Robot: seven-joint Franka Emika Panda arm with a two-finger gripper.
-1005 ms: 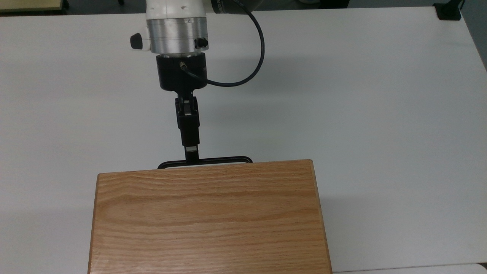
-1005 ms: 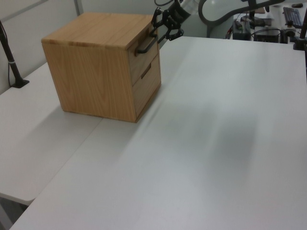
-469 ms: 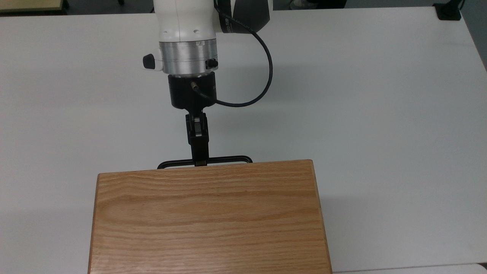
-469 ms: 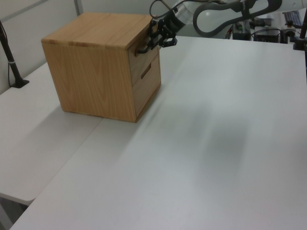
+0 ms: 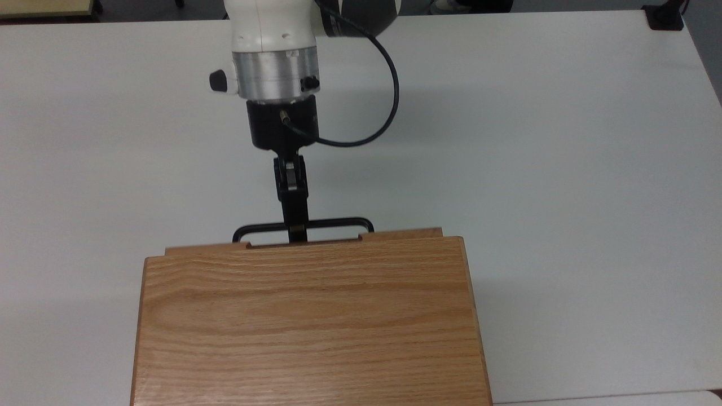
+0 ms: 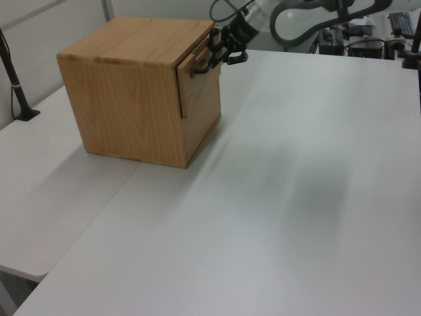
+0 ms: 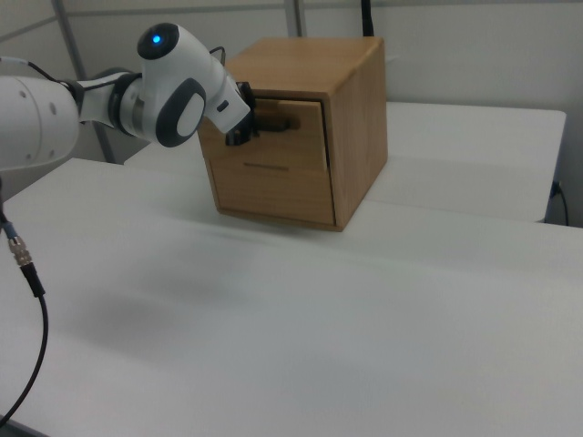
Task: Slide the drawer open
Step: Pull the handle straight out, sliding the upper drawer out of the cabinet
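A white table [image 5: 536, 141] carries a wood-grain cabinet [image 5: 307, 321], which sits at the lower middle of the top view and toward the left view's upper left. From above, the cabinet's flat top hides the fronts below it; the right view shows the face instead, with two fronts stacked one over the other.

The white arm [image 7: 109, 100] reaches in from the right view's left and from the top view's upper edge, a black cable [image 5: 389, 96] looping off its wrist.

The drawer [image 5: 304, 239] is the upper one. In the top view a thin strip of its wood front juts out past the cabinet's top edge; in the left view its front [image 6: 197, 85] stands a little proud of the cabinet face.

The black bar handle [image 5: 303, 225] runs across the drawer front. The gripper [image 5: 296, 228] meets it near its middle, fingers closed onto the bar; the right view has the wrist in front of this contact, so the grasp reads best from above.
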